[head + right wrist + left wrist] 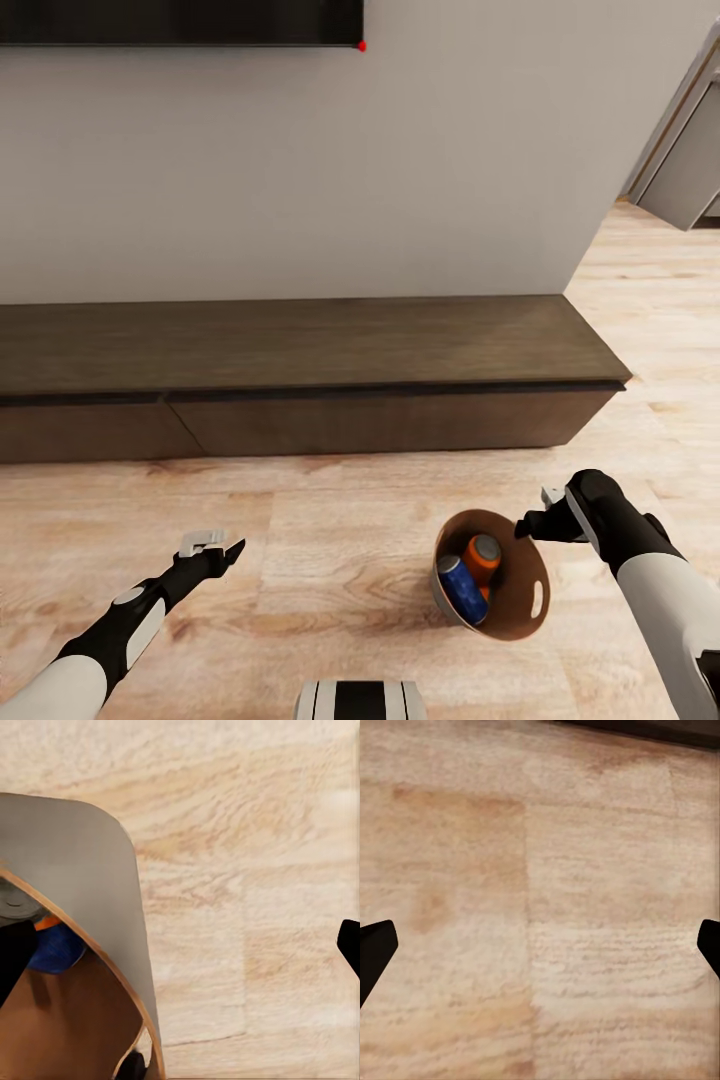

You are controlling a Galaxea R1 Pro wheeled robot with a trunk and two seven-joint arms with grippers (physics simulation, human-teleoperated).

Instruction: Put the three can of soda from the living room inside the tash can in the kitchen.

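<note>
The tash can [520, 600] is set on the wood floor [330, 560] in front of the long dark bench [300, 370], with a blue can [462, 588] and an orange can [482, 557] seen inside it; a third can cannot be made out. The right gripper [532, 526] is held at the tash can's rim with its jaws spread wide, likely so the rim can be grasped and the cans carried to the kitchen together. The left gripper [212, 550] is held over bare floor well away from the tash can, jaws open and empty.

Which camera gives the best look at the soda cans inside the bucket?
The head view: the blue can and an orange can show clearly inside the bucket. The right wrist view catches just blue and orange slivers behind the bucket's wall. The left wrist view shows floor.
</note>
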